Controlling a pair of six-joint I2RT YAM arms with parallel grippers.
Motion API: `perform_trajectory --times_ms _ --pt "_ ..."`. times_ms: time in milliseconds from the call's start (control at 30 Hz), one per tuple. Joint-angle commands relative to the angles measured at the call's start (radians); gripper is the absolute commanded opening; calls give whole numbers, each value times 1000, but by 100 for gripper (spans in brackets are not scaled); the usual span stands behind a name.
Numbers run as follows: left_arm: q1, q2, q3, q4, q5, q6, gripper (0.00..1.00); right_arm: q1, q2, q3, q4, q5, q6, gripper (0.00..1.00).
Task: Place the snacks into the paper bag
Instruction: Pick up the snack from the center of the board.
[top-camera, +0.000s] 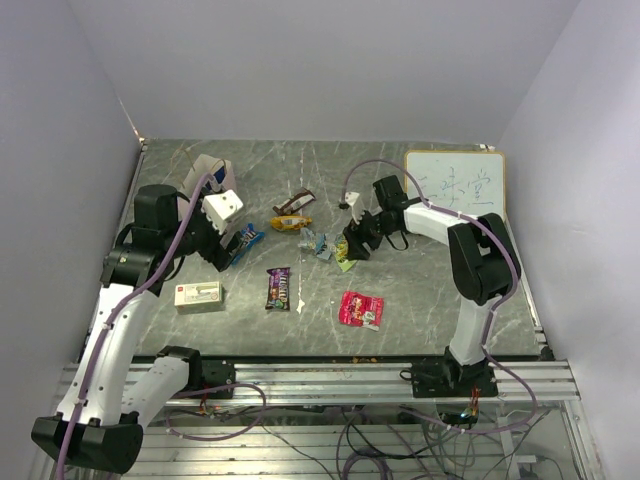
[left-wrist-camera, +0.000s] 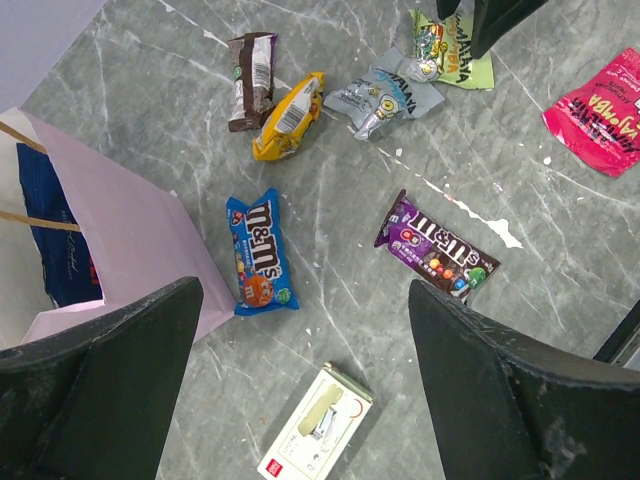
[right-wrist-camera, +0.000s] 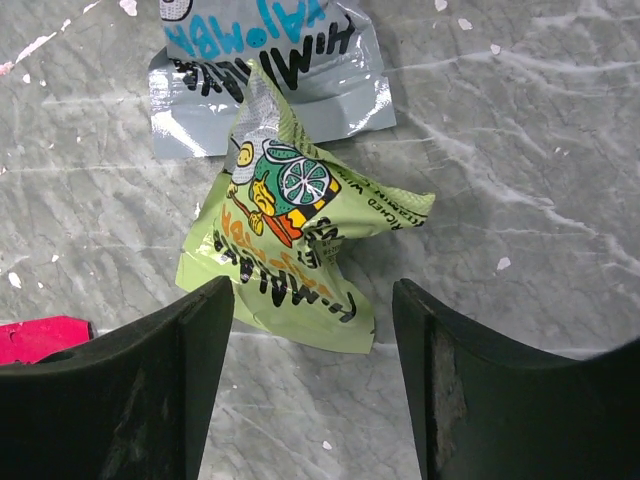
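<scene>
The right end effector (right-wrist-camera: 312, 335) hung with its jaws spread on either side of the crumpled green packet (right-wrist-camera: 290, 240), pinching nothing yet. The packet's far edge overlapped a grey-blue packet (right-wrist-camera: 270, 70). Closing there might catch only a loose fold and slip off, or drag the grey-blue one along. The left end effector (left-wrist-camera: 305, 310), also spread and empty, hovered beside the paper bag (left-wrist-camera: 130, 230) at the far left of the tabletop (right-wrist-camera: 520, 180), so a weak hold could fail on that carry.
</scene>
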Motion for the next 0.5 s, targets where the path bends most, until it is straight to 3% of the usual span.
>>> perform_trajectory --times_ms 0,467 --pt "2 -2 -10 39 35 10 95 6 29 9 -13 14 -20 61" --pt "1 7 -11 61 23 7 93 6 27 -7 -19 9 -33 23"
